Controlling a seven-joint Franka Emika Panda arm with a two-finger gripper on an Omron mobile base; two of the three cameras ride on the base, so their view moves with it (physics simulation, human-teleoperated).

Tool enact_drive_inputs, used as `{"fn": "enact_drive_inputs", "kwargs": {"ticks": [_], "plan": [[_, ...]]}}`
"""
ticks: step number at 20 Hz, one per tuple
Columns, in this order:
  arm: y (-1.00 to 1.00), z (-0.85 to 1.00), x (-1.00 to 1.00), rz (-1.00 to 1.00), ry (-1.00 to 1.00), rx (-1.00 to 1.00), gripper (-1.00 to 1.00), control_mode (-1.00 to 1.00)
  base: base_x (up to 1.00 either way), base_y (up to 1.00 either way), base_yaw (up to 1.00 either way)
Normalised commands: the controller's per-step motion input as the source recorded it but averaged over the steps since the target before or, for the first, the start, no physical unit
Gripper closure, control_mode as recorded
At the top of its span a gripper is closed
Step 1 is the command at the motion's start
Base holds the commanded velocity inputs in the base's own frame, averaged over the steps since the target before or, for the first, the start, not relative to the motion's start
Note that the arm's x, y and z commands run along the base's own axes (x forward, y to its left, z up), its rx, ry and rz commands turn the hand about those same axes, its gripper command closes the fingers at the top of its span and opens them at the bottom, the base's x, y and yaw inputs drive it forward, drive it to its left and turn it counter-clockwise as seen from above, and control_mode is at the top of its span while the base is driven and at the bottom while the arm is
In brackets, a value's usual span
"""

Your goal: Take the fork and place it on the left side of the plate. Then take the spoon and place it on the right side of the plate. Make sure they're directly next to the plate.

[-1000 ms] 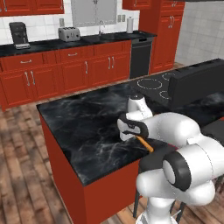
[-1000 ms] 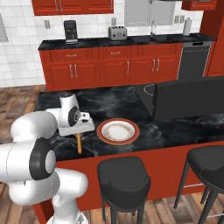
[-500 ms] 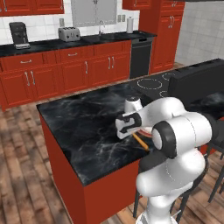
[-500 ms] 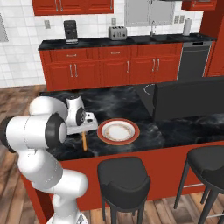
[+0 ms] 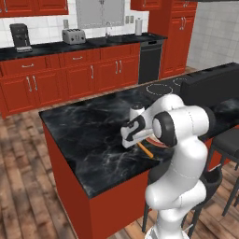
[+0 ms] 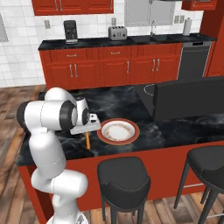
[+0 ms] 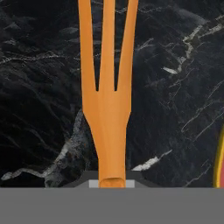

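The arm is folding in tight over the near edge of the black marble counter (image 5: 88, 135), its big white elbow bulging toward the cameras and the forearm reaching back down to the work surface. The gripper (image 6: 89, 127) is sitting low over the stone, pointing downward, just to the left of the plate (image 6: 118, 131). Its jaws are pressed together on the fork (image 7: 106, 94), which is running straight out from between the fingers in the hand view, three long orange tines fanning away over the dark veined stone. From the right base view the fork (image 6: 88, 141) is hanging below the hand as a short orange bar over the counter's front edge, tilted only slightly; whether its tip is touching the stone cannot be told. In the left base view the same orange sliver (image 5: 145, 150) is peeking out under the wrist, beside the plate's red rim (image 5: 158, 143). The plate is lying flat on the counter, its orange-red edge just showing at the right border of the hand view (image 7: 220, 164).
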Motion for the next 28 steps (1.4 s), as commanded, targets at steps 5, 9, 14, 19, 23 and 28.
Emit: {"fn": "enact_drive_inputs", "kwargs": {"ticks": [5,9,14,19,23,28], "plan": [[0.0,-0.28,0.34,0.0,0.01,0.0,1.0,-1.0,0.0,0.0,0.0],[0.0,-0.23,0.36,0.0,0.01,0.0,1.0,-1.0,0.0,0.0,0.0],[0.06,-0.39,0.17,0.0,0.02,0.0,1.0,-1.0,0.0,0.0,0.0],[0.22,-0.24,0.0,0.0,-0.02,-0.03,-1.0,-1.0,0.0,0.0,0.0],[0.06,0.0,0.0,0.0,-0.06,0.0,-1.0,-1.0,0.0,0.0,0.0],[0.01,0.13,-0.06,0.0,-0.05,0.0,-1.0,-1.0,0.0,0.0,0.0]]}}
